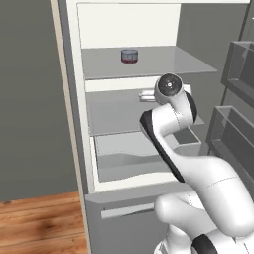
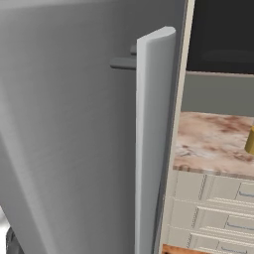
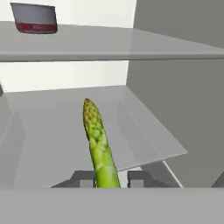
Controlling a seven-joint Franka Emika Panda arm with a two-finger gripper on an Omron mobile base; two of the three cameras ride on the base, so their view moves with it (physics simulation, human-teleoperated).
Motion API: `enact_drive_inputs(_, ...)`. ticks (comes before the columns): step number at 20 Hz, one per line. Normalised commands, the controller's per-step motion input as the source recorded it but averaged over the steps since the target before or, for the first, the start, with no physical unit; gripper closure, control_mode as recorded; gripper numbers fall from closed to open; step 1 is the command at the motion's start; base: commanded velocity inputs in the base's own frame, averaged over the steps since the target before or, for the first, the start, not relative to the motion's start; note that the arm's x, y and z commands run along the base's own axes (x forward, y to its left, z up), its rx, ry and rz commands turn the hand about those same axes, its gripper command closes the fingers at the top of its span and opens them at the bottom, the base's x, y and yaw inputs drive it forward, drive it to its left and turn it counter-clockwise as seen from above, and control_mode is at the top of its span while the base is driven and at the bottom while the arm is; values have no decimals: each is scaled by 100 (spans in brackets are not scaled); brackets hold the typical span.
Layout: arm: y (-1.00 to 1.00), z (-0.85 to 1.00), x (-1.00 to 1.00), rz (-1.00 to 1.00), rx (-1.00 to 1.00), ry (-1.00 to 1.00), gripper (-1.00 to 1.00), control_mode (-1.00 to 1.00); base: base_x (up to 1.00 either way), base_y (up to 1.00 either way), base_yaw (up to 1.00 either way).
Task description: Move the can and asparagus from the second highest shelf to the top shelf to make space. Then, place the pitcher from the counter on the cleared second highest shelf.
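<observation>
1. The gripper [image 3: 107, 180] sits at 6 o'clock in the hand view, its two dark fingertips [image 3: 86, 180] drawn nearly together and clamped on the stem of the asparagus [image 3: 99, 144].
2. The asparagus is a bright green spear with a bumpy, yellow-flecked tip. It rises from between the fingertips and leans slightly toward 11 o'clock, held above the second highest shelf [image 3: 65, 127]; whether it touches the panel cannot be told.
3. In the hand view the can [image 3: 35, 18] stands upright at 11 o'clock on the top shelf [image 3: 131, 43], well apart from the asparagus. It is a squat grey cylinder with a dark red band low on its side.
4. In the left base view the can [image 1: 129, 56] stands at 12 o'clock on the top shelf [image 1: 163, 60], a grey translucent panel against the white back wall.
5. Below it, the second highest shelf [image 1: 114, 111] lies near the centre, partly hidden by the white arm [image 1: 173, 114], which reaches into the fridge from 5 o'clock.
6. A drawer-like bin [image 1: 124, 156] sits beneath that shelf; its contents cannot be made out.
7. Door racks [image 1: 235, 74] hang at 3 o'clock.
8. In the right base view the grey fridge door [image 2: 74, 129] covers the left half.
9. At 3 o'clock lies the counter [image 2: 213, 139], mottled reddish-brown and beige, over cream drawers [image 2: 213, 208].
10. A sliver of the pitcher [image 2: 250, 141], orange-yellow, stands on the counter at the right edge.
</observation>
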Motion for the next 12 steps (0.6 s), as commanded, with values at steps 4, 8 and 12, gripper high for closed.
enact_drive_inputs(4,-1,50,-2,-5,0,-25,100,-100,0,0,0)
enact_drive_inputs(8,-11,53,0,-3,0,-16,100,-100,0,0,0)
enact_drive_inputs(12,-23,60,1,-4,0,0,100,-100,0,0,0)
